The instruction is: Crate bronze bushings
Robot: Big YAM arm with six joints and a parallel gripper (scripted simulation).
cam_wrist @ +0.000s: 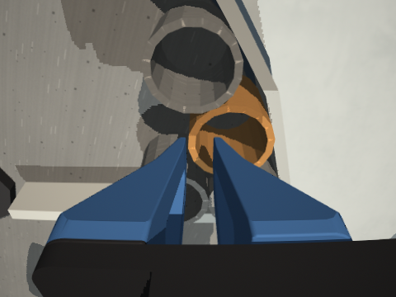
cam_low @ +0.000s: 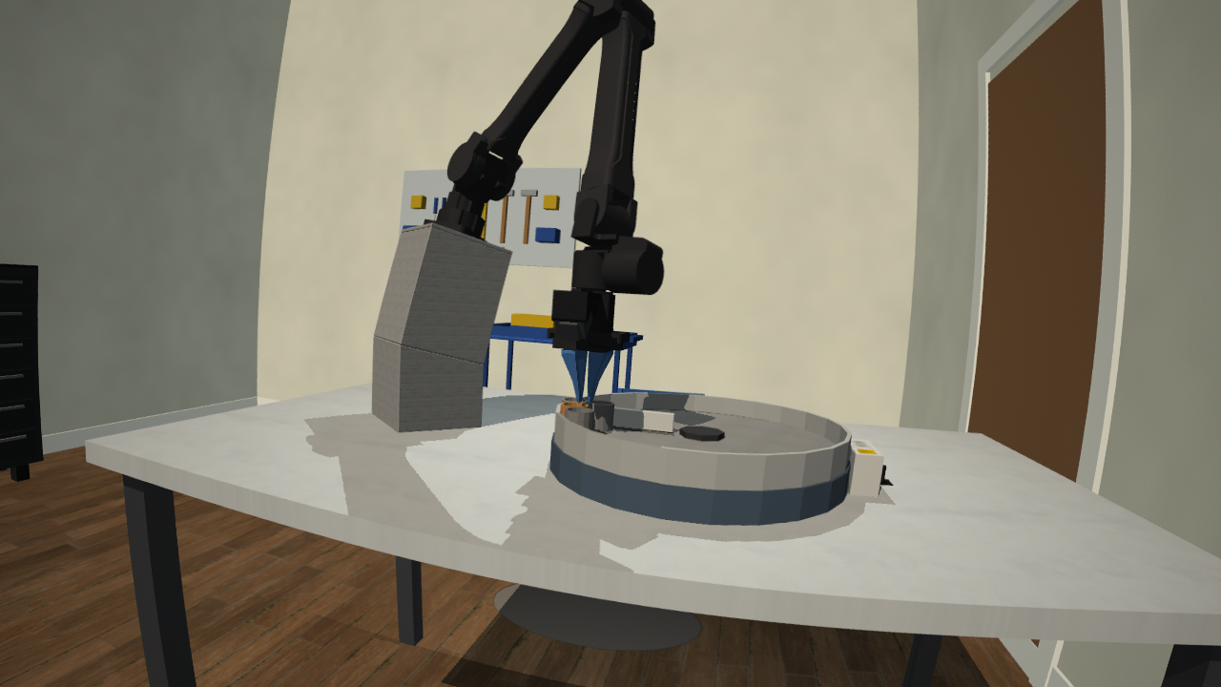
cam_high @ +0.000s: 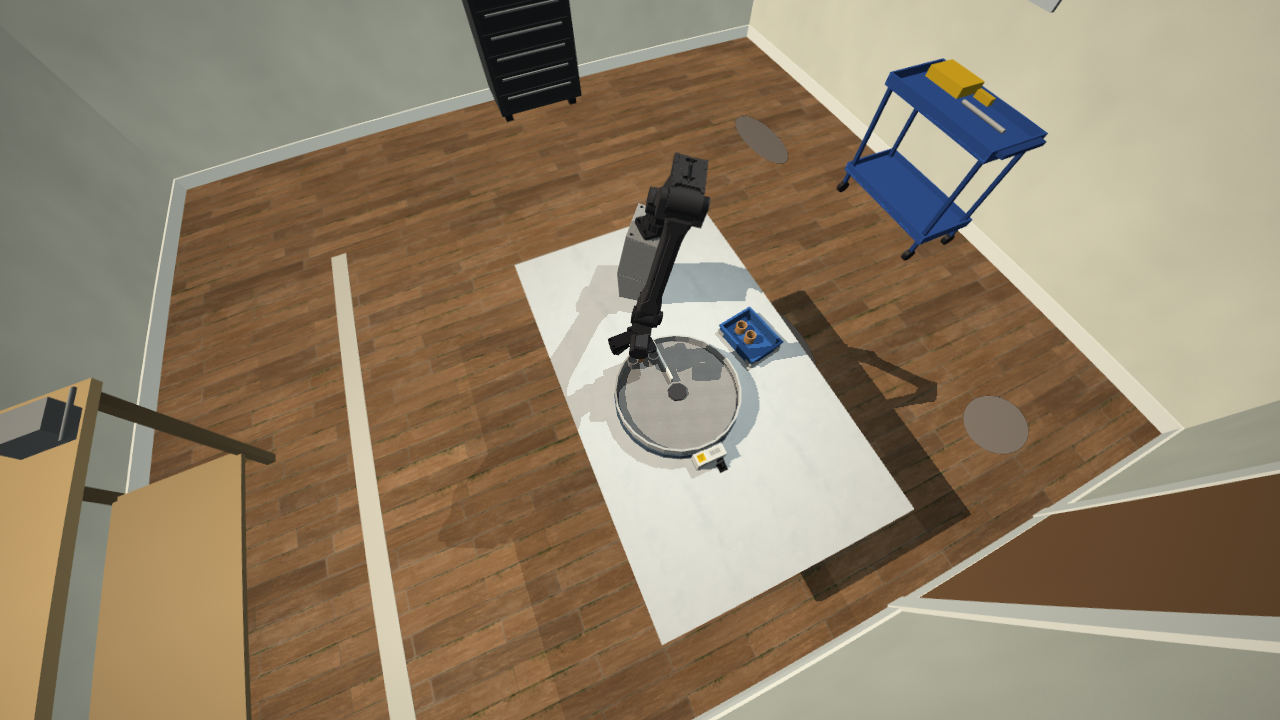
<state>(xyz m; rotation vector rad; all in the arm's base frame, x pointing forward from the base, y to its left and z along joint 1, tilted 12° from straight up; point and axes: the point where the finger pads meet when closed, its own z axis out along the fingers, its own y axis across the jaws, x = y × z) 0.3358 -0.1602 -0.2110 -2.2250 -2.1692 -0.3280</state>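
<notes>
Arm: black, folded high, on grey pedestal (cam_high: pixel 633 266) (cam_low: pixel 439 342).
Tool (cam_high: pixel 642 362) (cam_low: pixel 585 401) (cam_wrist: pixel 200 149): pointing down, tips nearly together, over turning table's (cam_high: pixel 735 394) (cam_low: pixel 734 469) (cam_wrist: pixel 103 144) left side.
Bushings there: bronze and steel, close together.
White box (cam_high: pixel 711 457) (cam_low: pixel 865 475): on bench (cam_high: pixel 760 501) (cam_low: pixel 256 474) (cam_wrist: pixel 330 82), turning table's right.

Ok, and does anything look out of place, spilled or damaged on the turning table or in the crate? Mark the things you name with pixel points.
Nothing looks spilled or damaged. Only the crowding on the turning table (cam_high: pixel 707 411) (cam_low: pixel 725 469) (cam_wrist: pixel 99 136) stands out: a bronze bushing (cam_low: pixel 569 406) (cam_wrist: pixel 249 101) sits tightly among steel bushings (cam_low: pixel 580 418) (cam_wrist: pixel 190 96) near the rim.
</notes>
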